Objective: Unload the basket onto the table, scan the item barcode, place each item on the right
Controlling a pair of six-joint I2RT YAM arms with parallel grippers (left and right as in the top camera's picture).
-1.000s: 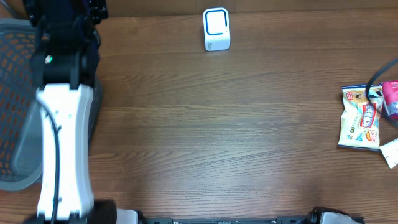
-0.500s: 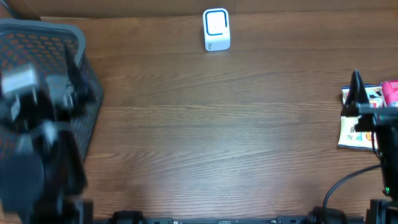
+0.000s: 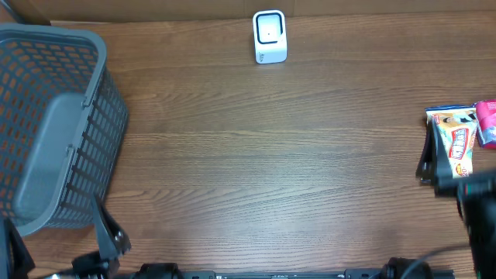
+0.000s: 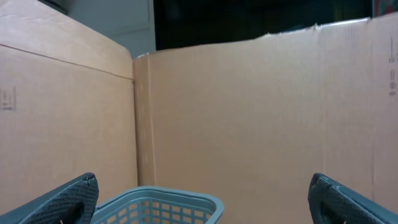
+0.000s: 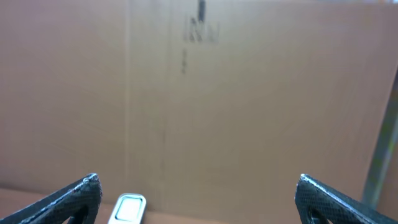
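- The grey basket (image 3: 54, 116) sits just ahead of the left gripper (image 4: 202, 202), whose jaws stand spread wide with nothing between them
- The white scanner (image 3: 269, 36) stands ahead of the right gripper (image 5: 198, 196), far to its left
- The right gripper's jaws are spread wide and empty
- The snack packet (image 3: 452, 139), the item to scan, lies flat just beside the right gripper, ungrasped
- Step in hand, by my judgement: drawing both arms back from the table; next, the right gripper must lower over the packet, pinch an edge, and turn its barcode toward the scanner
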